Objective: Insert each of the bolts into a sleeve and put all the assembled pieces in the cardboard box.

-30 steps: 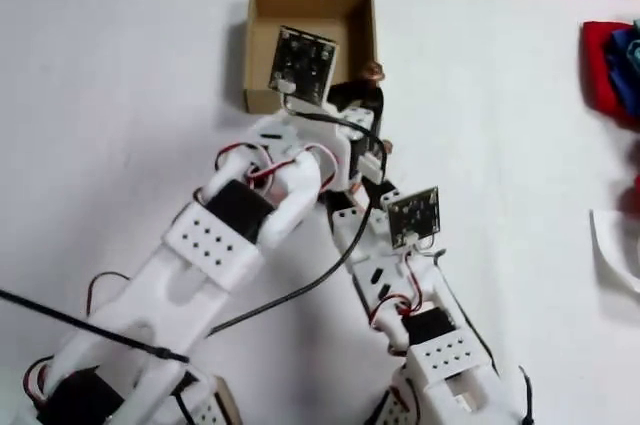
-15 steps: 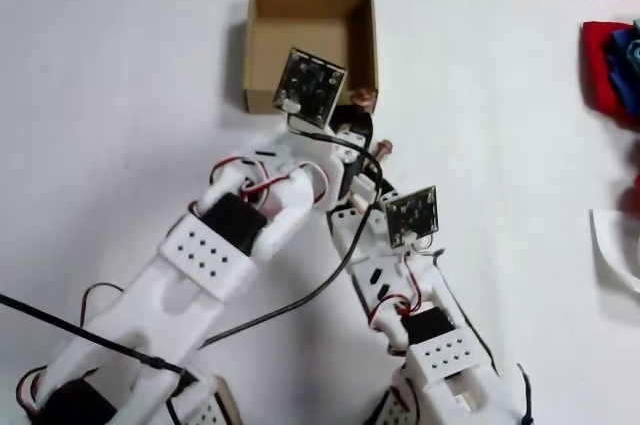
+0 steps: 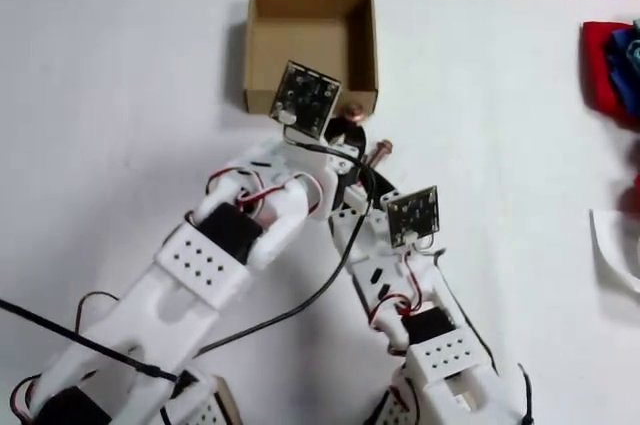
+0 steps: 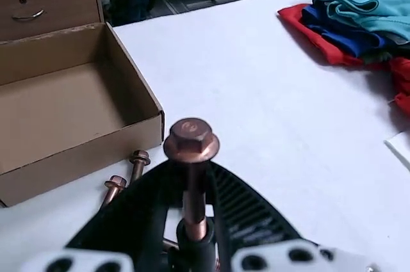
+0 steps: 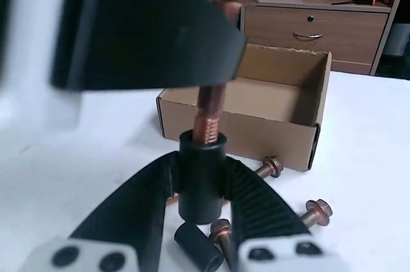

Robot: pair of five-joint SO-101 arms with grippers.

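Observation:
My left gripper (image 4: 192, 179) is shut on a copper bolt (image 4: 191, 139) that stands upright, hex head on top. The bolt's threaded shaft (image 5: 208, 121) enters the top of a black sleeve (image 5: 202, 182), and my right gripper (image 5: 202, 192) is shut on that sleeve. In the high view the bolt head (image 3: 352, 112) shows just in front of the open cardboard box (image 3: 262, 55), with the left arm lying over the right gripper. Loose bolts (image 5: 269, 167) (image 5: 314, 211) and a spare black sleeve (image 5: 197, 246) lie on the table below. The box (image 4: 38, 157) has nothing in it.
Another loose bolt (image 3: 378, 153) lies right of the grippers. Red and blue cloths (image 3: 612, 60) are piled at the table's right edge, with a white object (image 3: 612, 255) nearer the front. Wooden drawers (image 5: 307, 29) stand behind the table.
The left arm drew back from the box toward the front of the table, bringing the bolt down over the sleeve in the right gripper. The right arm stayed put.

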